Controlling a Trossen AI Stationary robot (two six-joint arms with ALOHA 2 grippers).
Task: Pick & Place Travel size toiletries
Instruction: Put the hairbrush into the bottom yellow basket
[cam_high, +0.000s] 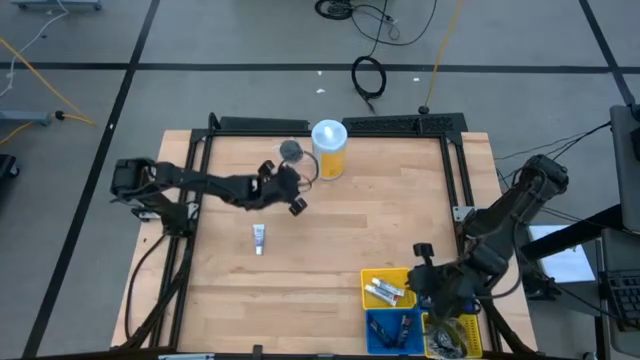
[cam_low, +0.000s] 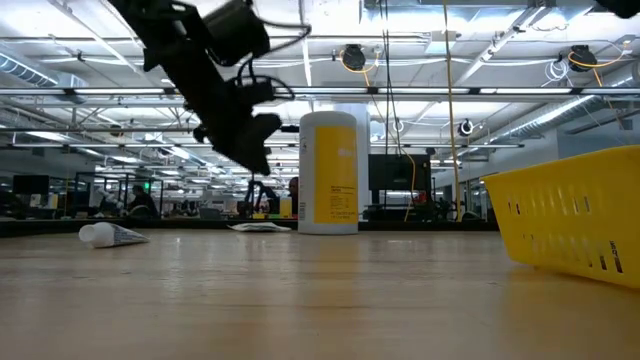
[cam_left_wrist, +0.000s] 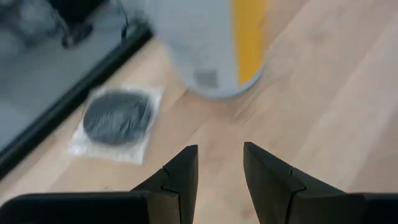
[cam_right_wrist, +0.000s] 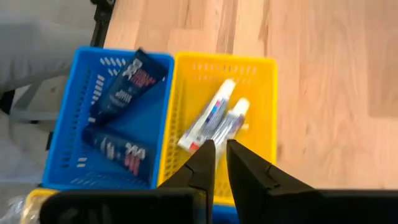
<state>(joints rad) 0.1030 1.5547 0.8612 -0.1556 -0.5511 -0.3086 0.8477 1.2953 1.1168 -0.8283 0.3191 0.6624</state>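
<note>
A white tube (cam_high: 259, 238) lies flat on the wooden table, left of centre. A grey round packet in clear wrap (cam_left_wrist: 118, 118) lies flat near the far edge, beside the yellow-and-white canister (cam_high: 329, 148). My left gripper (cam_left_wrist: 221, 149) hovers open just short of both, slanting down, with nothing between its fingers. My right gripper (cam_right_wrist: 221, 148) hangs shut and holding nothing over the yellow basket (cam_right_wrist: 261, 68), where two white tubes (cam_right_wrist: 214, 118) lie. Two dark tubes (cam_right_wrist: 121, 93) lie in the blue basket (cam_right_wrist: 68, 106).
The baskets (cam_high: 388, 288) stand at the table's near right corner, with a third yellow one (cam_high: 455, 335) beside them. A black frame (cam_high: 330, 125) runs along the far edge and down both sides. Bare wood spreads across the middle of the table.
</note>
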